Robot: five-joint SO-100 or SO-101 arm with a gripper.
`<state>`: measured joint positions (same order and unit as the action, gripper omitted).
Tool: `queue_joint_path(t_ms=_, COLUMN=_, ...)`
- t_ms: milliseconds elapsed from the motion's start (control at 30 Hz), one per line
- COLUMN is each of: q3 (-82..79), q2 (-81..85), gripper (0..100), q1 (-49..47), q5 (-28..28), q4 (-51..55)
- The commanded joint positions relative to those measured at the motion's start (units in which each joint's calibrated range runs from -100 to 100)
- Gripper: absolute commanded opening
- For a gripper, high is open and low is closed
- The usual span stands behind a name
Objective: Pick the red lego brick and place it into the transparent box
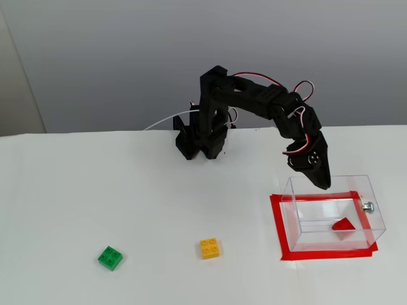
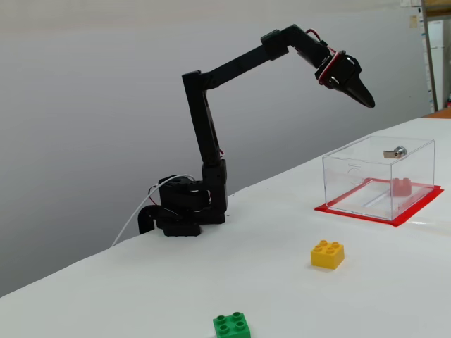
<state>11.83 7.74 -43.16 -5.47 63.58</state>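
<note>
Gripper (image 1: 324,185) hung in the air above the transparent box (image 1: 296,202), fingers drawn together to one black point, holding nothing and touching nothing; same in the side fixed view (image 2: 368,103). Red lego brick (image 1: 343,224) lay inside the box on its floor, toward the silver knob (image 1: 367,206). Box: clear, thin-walled, rectangular, framed by red tape (image 1: 277,222). Yellow brick (image 1: 209,248) and green brick (image 1: 110,257), studded and glossy, sat apart on the matte white table (image 1: 95,190).

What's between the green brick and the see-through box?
The yellow brick sits between the green brick and the transparent box on the white table, touching neither, in both fixed views.
</note>
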Motion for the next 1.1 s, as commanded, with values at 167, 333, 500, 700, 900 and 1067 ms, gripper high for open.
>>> queue_joint_path(t_ms=167, q3=0.11, q2=12.67, gripper=2, q1=12.37, q5=-0.27, q4=4.30)
queue_joint_path(t_ms=333, q3=-0.07, q2=19.37, gripper=2, q1=21.54, q5=-0.27, q4=5.17)
queue_joint_path(t_ms=500, q3=-3.51, q2=26.33, gripper=2, q1=29.96, q5=-0.11, q4=5.00)
queue_joint_path(t_ms=700, q3=-13.09, q2=36.94, gripper=2, q1=39.06, q5=0.30, q4=4.39)
queue_joint_path(t_ms=900, q3=-28.19, q2=48.82, gripper=2, q1=47.19, q5=0.41, q4=4.30)
queue_joint_path(t_ms=1067, q3=-42.93, q2=59.59, gripper=2, q1=50.37, q5=2.81, q4=2.91)
